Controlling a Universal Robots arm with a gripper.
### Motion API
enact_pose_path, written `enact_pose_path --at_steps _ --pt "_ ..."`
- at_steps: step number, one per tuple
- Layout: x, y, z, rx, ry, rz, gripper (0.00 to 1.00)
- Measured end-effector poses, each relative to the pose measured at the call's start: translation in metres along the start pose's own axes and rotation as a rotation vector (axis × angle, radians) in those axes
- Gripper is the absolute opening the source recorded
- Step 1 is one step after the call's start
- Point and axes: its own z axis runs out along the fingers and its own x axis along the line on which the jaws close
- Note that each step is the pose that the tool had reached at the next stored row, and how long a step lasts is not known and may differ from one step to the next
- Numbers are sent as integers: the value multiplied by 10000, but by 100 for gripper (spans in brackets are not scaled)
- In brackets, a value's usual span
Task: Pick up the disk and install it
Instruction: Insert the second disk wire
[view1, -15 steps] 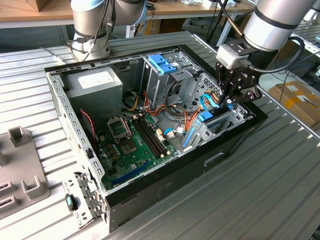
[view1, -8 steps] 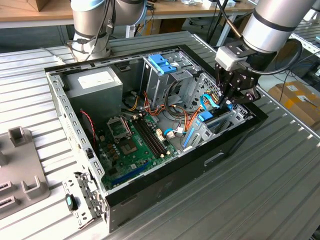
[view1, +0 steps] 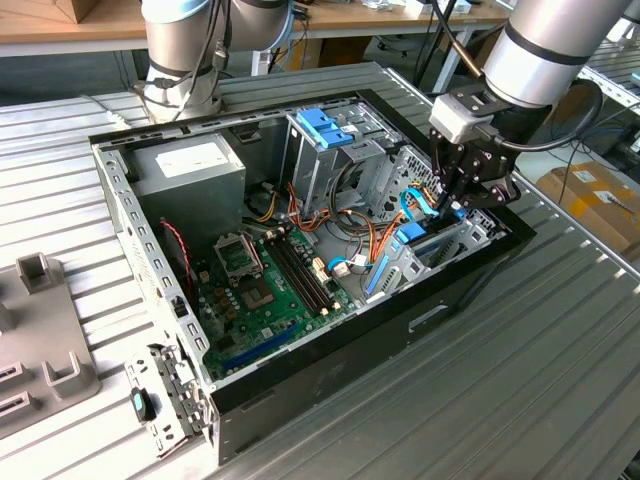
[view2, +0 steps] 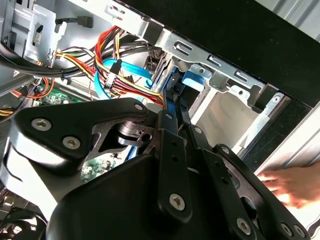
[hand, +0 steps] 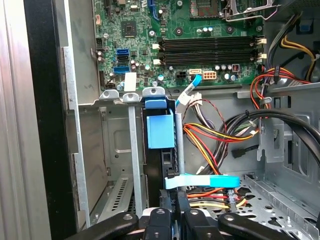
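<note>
As the jaws stand: clenched on the disk (hand: 160, 131), so far as we can judge. In both wrist views the two black fingers (view2: 171, 145) sit close together on its thin blue-railed edge (view2: 172, 92).
Where the disk is: on edge and partly down in the drive bay (hand: 132, 150), at the end of the computer case (view1: 300, 390) on the exterior view's right. Its light-blue carrier stands between the bay's upright metal guides.
Step in hand: seating the disk in its slot (our reading, since the carrier stands proud of the bay's lip).
Line of push: we would press straight along the guides. The carrier is thin and the slot narrow, so any tilt is likely to bind the rails.
Grip: we would hold it firm enough that the plastic does not slip between the fingers, and squarely on the edge so the disk cannot pivot.
Close neighbours: a flat blue cable (hand: 200, 181) lies across just beside the fingers, and bundled red, yellow and orange wires (hand: 210, 135) run near the bay. We would watch that none is dragged into the slot.
Further out: the motherboard (view1: 260, 290) lies well apart from the bay, out of the line of push.
Case: it rests on the ribbed metal surface (view1: 520, 360). A hard push could slide it, so gentle force is wiser.
</note>
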Motion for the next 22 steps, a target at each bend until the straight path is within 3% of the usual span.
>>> enact_pose_path --at_steps 4,7,9,13,16,19,22 --pt "0 1 6 0 -11 1 17" --pt "0 0 2 0 -1 0 30" --pt "0 0 -11 0 5 0 30" --pt "-6 -12 -217 0 1 0 30" --pt "-8 -18 -321 0 1 1 30" --pt "-10 -23 -401 0 -1 0 30" --pt "-10 -23 -411 0 -4 0 30"
